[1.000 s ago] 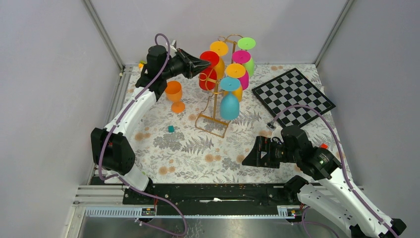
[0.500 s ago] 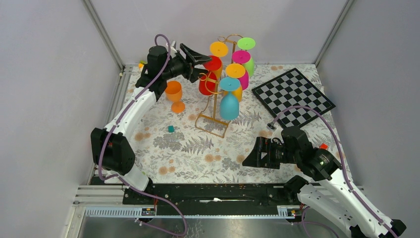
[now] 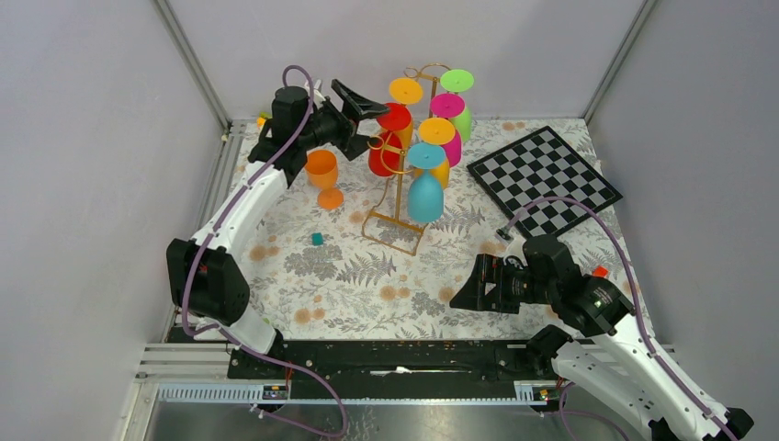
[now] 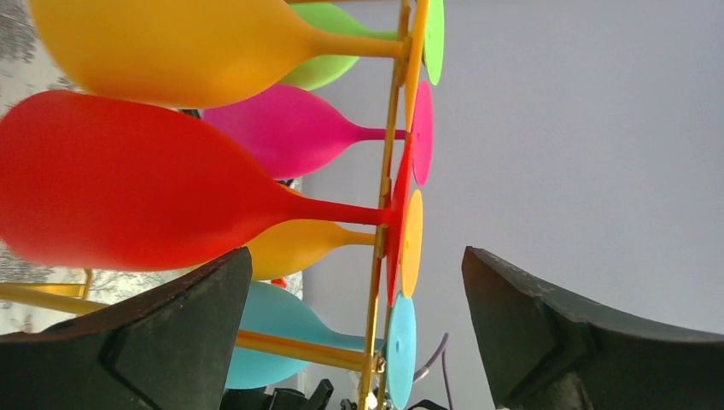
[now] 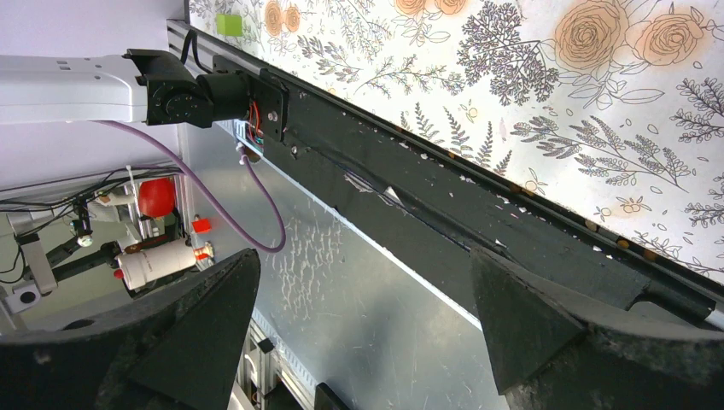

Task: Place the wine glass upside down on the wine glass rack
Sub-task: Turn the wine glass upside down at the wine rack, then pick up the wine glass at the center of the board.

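Note:
A red wine glass (image 3: 385, 147) (image 4: 128, 179) hangs upside down on the gold wine glass rack (image 3: 397, 197) (image 4: 388, 171), its foot (image 4: 398, 209) caught at the top rail. My left gripper (image 3: 375, 127) (image 4: 354, 256) stands open just left of it, one finger above and one below the stem, touching nothing that I can see. Low at the near right, my right gripper (image 3: 459, 294) (image 5: 359, 265) is open and holds nothing.
Yellow, green, magenta, orange and blue glasses (image 3: 425, 197) also hang on the rack. An orange glass (image 3: 321, 170) sits on the floral cloth under my left arm. A small teal cube (image 3: 317, 239) lies nearby. A chessboard (image 3: 544, 179) lies at the right.
My left gripper has gone from shut at the red glass's stem to wide open. The red glass stays hanging on the rack. The right arm has not moved.

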Robot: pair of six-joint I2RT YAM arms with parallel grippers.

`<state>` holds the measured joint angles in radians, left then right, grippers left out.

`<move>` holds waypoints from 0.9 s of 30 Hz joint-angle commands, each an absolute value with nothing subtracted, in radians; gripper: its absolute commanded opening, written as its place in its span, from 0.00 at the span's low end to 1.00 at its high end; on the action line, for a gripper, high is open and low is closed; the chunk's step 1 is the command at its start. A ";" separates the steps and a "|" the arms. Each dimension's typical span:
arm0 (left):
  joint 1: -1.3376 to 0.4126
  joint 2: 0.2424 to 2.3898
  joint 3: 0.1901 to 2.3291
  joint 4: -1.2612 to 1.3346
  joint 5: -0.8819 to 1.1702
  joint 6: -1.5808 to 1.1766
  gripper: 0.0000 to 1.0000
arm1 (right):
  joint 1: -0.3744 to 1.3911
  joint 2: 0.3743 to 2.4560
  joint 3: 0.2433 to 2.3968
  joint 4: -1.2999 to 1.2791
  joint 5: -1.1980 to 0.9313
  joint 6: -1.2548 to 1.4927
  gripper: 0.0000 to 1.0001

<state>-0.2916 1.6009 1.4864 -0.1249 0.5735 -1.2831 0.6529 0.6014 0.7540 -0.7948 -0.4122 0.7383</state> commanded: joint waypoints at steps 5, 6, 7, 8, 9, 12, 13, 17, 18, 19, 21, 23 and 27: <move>-0.194 1.416 1.449 -0.216 0.464 -1.107 0.99 | 0.657 0.587 0.732 -0.770 -0.417 0.747 0.98; -0.182 1.394 1.432 -0.234 0.449 -1.083 0.99 | 0.657 0.587 0.731 -0.769 -0.417 0.746 0.98; -0.171 1.375 1.418 -0.251 0.437 -1.055 0.99 | 0.656 0.590 0.729 -0.762 -0.419 0.747 0.98; -0.161 1.356 1.406 -0.276 0.426 -1.028 0.99 | 0.657 0.592 0.727 -0.757 -0.421 0.748 0.99; -0.151 1.339 1.395 -0.303 0.412 -0.997 0.99 | 0.657 0.595 0.725 -0.748 -0.423 0.751 0.98; -0.129 1.289 1.352 -0.358 0.383 -0.918 0.99 | 0.656 0.607 0.729 -0.732 -0.430 0.751 0.98; -0.123 1.273 1.337 -0.371 0.376 -0.893 0.99 | 0.656 0.610 0.733 -0.732 -0.428 0.749 0.99; -0.102 1.229 1.289 -0.439 0.377 -0.773 0.99 | 0.656 0.619 0.743 -0.732 -0.421 0.739 0.98; -0.099 1.226 1.281 -0.459 0.383 -0.746 0.99 | 0.657 0.620 0.742 -0.732 -0.419 0.739 0.99; -0.096 1.225 1.274 -0.481 0.392 -0.708 0.99 | 0.657 0.622 0.742 -0.732 -0.418 0.739 0.99; -0.094 1.224 1.265 -0.528 0.406 -0.654 0.99 | 0.656 0.624 0.741 -0.733 -0.420 0.739 0.99; -0.095 1.223 1.256 -0.563 0.424 -0.603 0.99 | 0.655 0.619 0.738 -0.732 -0.419 0.743 0.98; -0.094 1.225 1.259 -0.634 0.430 -0.529 0.99 | 0.656 0.600 0.731 -0.733 -0.408 0.760 0.98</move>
